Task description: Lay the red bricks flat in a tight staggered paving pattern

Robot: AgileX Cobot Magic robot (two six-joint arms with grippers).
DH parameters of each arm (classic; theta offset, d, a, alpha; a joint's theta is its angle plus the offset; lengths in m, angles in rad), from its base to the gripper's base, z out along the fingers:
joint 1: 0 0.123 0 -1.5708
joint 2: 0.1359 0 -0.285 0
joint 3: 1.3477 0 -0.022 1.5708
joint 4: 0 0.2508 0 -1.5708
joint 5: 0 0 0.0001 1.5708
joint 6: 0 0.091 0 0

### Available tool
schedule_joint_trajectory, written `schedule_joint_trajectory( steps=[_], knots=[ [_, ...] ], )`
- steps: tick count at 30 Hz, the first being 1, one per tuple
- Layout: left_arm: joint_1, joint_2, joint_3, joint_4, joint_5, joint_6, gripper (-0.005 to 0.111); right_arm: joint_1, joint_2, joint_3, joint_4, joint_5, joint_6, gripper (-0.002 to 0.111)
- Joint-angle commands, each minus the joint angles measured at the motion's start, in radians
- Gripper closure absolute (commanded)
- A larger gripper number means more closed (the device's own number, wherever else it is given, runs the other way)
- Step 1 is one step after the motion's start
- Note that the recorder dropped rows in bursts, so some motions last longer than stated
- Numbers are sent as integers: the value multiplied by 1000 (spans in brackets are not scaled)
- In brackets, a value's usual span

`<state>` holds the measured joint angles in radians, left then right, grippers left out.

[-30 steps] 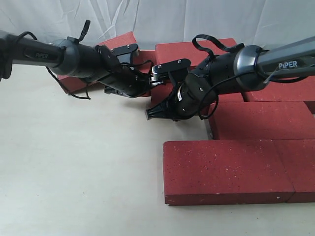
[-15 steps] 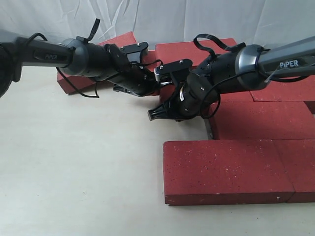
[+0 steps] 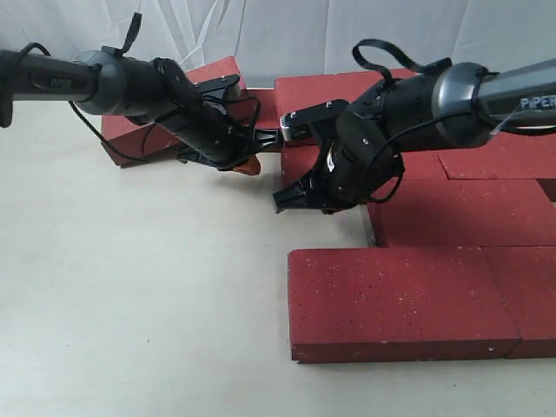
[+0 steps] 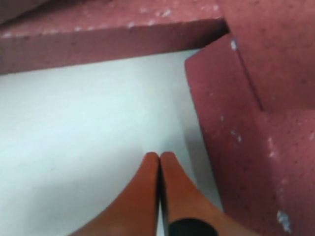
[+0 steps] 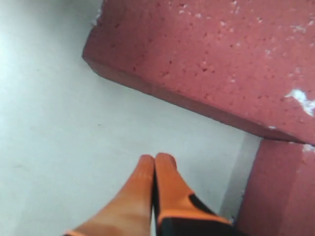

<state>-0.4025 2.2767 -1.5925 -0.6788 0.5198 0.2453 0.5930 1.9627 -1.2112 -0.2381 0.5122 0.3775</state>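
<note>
The left gripper (image 3: 248, 165) is hanging over the table (image 3: 130, 304), fingers pressed together on nothing. The right gripper (image 3: 282, 201) is hanging likewise, just left of the red bricks (image 3: 400, 295) lying flat across the right.

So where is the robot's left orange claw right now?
In the exterior view the left gripper sits left of centre, shut, just in front of the dark red speckled bricks at the back, near the right gripper.

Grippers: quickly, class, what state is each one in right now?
Left gripper: closed, fingertips together, holding nothing.
Right gripper: closed, fingertips together, holding nothing.
</note>
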Motion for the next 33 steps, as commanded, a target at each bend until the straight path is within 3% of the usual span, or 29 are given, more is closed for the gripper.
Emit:
schedule_joint_trajectory(
  steps=[1, 9, 18, 29, 33],
  knots=[
    [32, -43, -4, 38, 152, -3, 107, -6, -74, -1, 7, 59, -14, 109],
    [32, -137, 34, 88, 261, -8, 107, -4, -173, 2, 99, 230, -67, 109],
    [32, -351, 230, 218, 291, -8, 107, 9, -280, 2, 295, 352, -142, 109],
    [32, -723, 518, 314, 227, -8, 107, 225, -376, 2, 330, 429, -149, 109],
    [32, -847, 574, 341, 204, -8, 107, 246, -397, 2, 359, 397, -133, 109]
  ],
)
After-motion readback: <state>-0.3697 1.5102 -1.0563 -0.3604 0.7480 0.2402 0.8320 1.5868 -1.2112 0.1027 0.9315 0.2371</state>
